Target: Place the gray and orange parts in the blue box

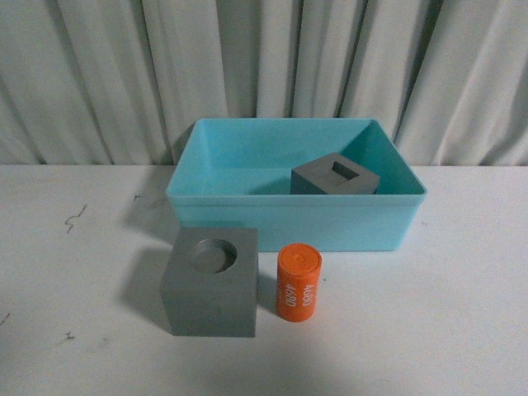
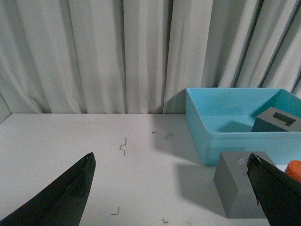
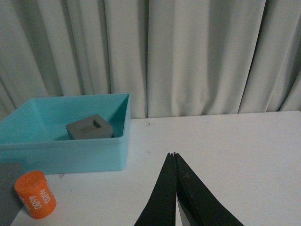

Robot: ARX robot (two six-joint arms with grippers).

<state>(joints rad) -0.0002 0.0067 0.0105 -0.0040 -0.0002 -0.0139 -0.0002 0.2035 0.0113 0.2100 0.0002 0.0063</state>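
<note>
The blue box (image 1: 216, 202) stands at the back of the white table, and a gray cube with a rectangular recess (image 1: 335, 177) lies inside it at the right. In front of the box sit a gray cube with a round recess (image 1: 211, 283) and, to its right, the orange cylinder (image 1: 298, 282) printed "4680". Neither arm shows in the front view. In the left wrist view my left gripper (image 2: 170, 160) is open over bare table, its right finger next to the gray cube (image 2: 235, 188). My right gripper (image 3: 174, 154) is shut on nothing, to the right of the box (image 3: 66, 150) and cylinder (image 3: 35, 194).
A pleated white curtain (image 1: 264, 66) hangs close behind the box. Small dark marks (image 1: 76, 217) dot the table on the left.
</note>
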